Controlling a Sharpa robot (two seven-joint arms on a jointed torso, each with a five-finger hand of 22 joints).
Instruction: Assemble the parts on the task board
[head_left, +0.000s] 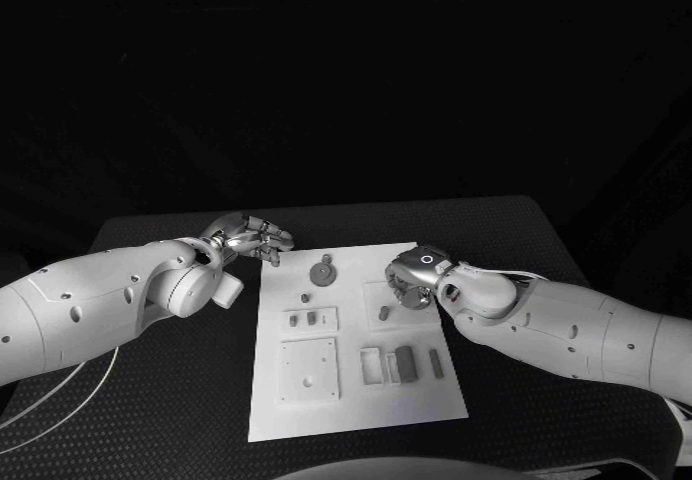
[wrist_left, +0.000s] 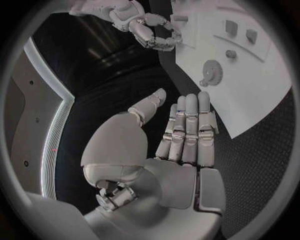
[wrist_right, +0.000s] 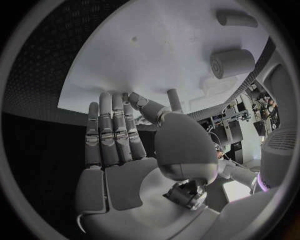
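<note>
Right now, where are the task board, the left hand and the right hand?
task board (head_left: 361, 405): head view, bare near edge.
left hand (head_left: 248, 238): head view, middle of the hand.
right hand (head_left: 411, 275): head view, middle of the hand.

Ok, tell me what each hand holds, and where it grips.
Nothing is held. The left hand is flat and empty beside the board; the right hand is part closed and empty over it.

Head camera overhead; wrist cameras share task board (head_left: 353, 340)
</note>
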